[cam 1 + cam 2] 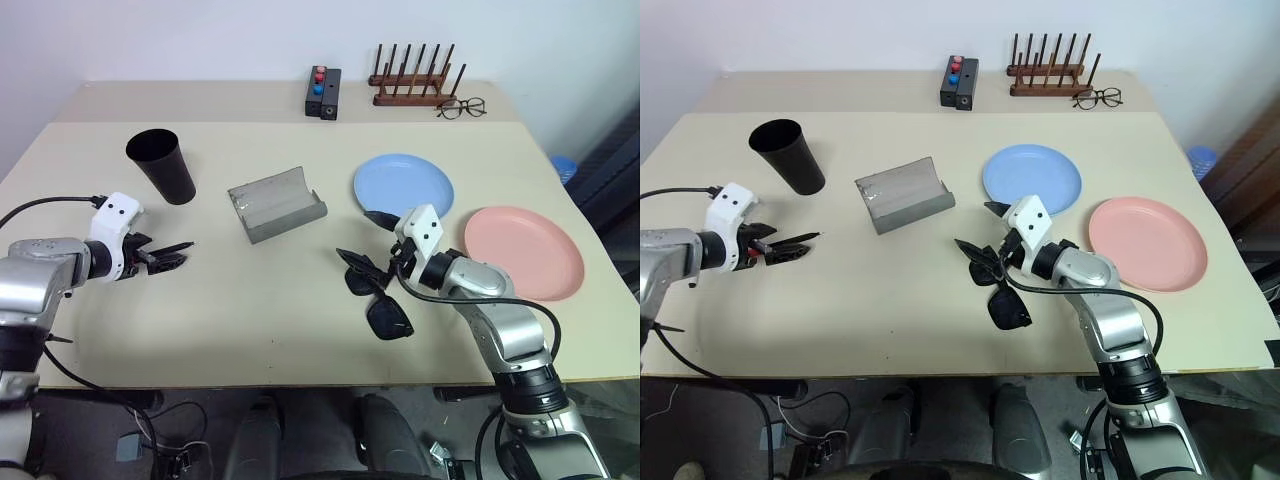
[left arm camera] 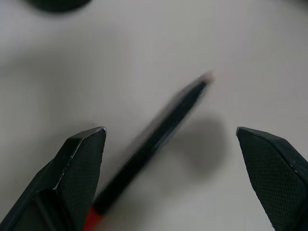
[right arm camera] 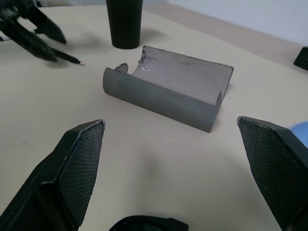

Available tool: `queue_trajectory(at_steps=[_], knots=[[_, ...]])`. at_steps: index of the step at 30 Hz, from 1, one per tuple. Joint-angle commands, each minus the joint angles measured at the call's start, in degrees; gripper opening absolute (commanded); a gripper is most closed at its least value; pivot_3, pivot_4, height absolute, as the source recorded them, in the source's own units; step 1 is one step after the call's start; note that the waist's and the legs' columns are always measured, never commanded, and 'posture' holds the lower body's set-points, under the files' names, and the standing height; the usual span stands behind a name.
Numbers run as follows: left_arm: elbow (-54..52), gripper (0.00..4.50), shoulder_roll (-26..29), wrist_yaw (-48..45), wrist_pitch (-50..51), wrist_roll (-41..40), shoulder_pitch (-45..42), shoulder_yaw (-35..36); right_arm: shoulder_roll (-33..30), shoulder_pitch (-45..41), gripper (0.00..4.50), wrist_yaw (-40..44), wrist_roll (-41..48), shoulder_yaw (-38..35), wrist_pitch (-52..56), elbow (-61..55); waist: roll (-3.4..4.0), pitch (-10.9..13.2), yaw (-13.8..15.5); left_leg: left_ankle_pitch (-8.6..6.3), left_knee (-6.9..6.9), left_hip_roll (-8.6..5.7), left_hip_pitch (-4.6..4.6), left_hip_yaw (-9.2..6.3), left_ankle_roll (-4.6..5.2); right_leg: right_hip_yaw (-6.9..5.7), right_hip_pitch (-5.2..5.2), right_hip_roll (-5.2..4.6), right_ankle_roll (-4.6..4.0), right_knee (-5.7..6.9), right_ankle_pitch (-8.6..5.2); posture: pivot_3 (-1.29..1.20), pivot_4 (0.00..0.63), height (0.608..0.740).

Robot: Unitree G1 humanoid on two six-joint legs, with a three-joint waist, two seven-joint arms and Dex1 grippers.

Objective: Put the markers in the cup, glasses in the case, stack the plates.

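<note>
**Two spread tools, each lined up on its own item**

Both tools stand with fingers wide apart and grip nothing. The left tool [image 2: 171,180] straddles the black marker [image 2: 159,132], which lies slantwise on the counter [image 1: 250,320] between its fingers, red end nearest the wrist; the wide gap suits a thin item that must be bracketed before it is pinched. No finger can be seen touching the marker. Only this one marker can be made out. Just beyond stands the cup [image 1: 160,165], upright and mouth up, near enough that a short lift should carry the marker to it.

The right tool [image 3: 171,183] points level across the counter toward the case [image 3: 166,91], with the sunglasses [image 1: 375,290] lying directly below and in front of it, arms folded. Whether a finger touches them cannot be told. The case lies open with its trough facing up, between cup and blue plate [image 1: 405,185], ready to receive the sunglasses. Their folded arms will likely make them easier to seat in the trough.

Farther out, the pink plate [image 1: 525,250] rests beside the blue one, the rims close but not overlapping, so stacking is not yet done. At the counter's far edge sit a small black box [image 1: 322,93], a wooden rack [image 1: 418,78] and clear spectacles [image 1: 461,107], none needed for the task.
</note>
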Motion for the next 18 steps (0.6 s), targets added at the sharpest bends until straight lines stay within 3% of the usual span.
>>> queue_trajectory(at_steps=[1,5,6,8,15,16,18], knots=[[5.2,4.45,0.3,-6.7,-5.6,4.5,-4.0,-3.7,0.2,0.3,4.5,-0.9,0.6,-0.5,0.0,-3.9,0.0,0.0,0.0,0.0,0.0,0.0,-0.01,0.0,0.0,0.0,0.0,-0.01,0.01,0.0,-0.01,0.0,0.15,0.74],[10.3,4.45,-0.9,-11.7,-8.2,6.4,-6.9,-5.3,-1.4,1.9,4.5,2.5,6.8,-2.4,3.5,-8.9,0.0,0.0,0.2,0.0,0.0,0.0,0.0,0.0,0.0,0.0,0.02,-0.01,0.02,0.01,-0.01,0.0,0.15,0.74],[10.9,4.22,-1.0,-12.5,-8.6,6.9,-7.3,-5.6,-2.6,2.5,4.5,4.1,8.1,-2.4,4.5,-10.3,-0.01,0.0,0.2,0.0,0.0,0.0,0.0,0.0,0.0,0.0,0.02,-0.02,0.01,0.02,-0.02,0.0,0.15,0.74],[11.6,3.7,-1.3,-14.2,-9.5,8.0,-7.5,-6.1,-6.0,4.1,4.5,7.7,8.1,-1.1,4.0,-12.5,-0.01,0.0,0.3,0.0,0.02,-0.01,0.0,0.0,0.0,0.0,0.05,-0.04,0.02,0.01,-0.03,0.0,0.15,0.74],[11.9,0.33,-2.5,-15.9,-10.5,9.4,-6.5,-5.0,-8.9,5.2,4.5,10.6,5.2,1.4,0.2,-12.0,-0.02,0.0,0.1,0.0,0.03,-0.01,0.09,0.0,0.0,0.01,0.13,-0.04,-0.12,0.05,-0.13,0.0,0.15,0.74],[11.7,0.04,-2.6,-15.5,-10.5,9.5,-6.3,-4.6,-8.7,5.2,4.5,10.5,4.9,1.6,-0.1,-11.7,-0.02,0.0,0.1,0.0,0.04,-0.01,0.09,0.0,0.0,0.01,0.13,-0.05,-0.11,0.05,-0.13,0.0,0.15,0.74],[11.3,0.04,-2.6,-14.7,-10.8,9.8,-5.8,-3.9,-8.5,5.3,4.5,10.5,4.6,1.8,-0.7,-11.5,-0.02,0.0,0.2,0.0,0.05,-0.01,0.08,0.0,0.0,0.01,0.15,-0.05,0.0,0.05,-0.06,0.0,0.15,0.74]])
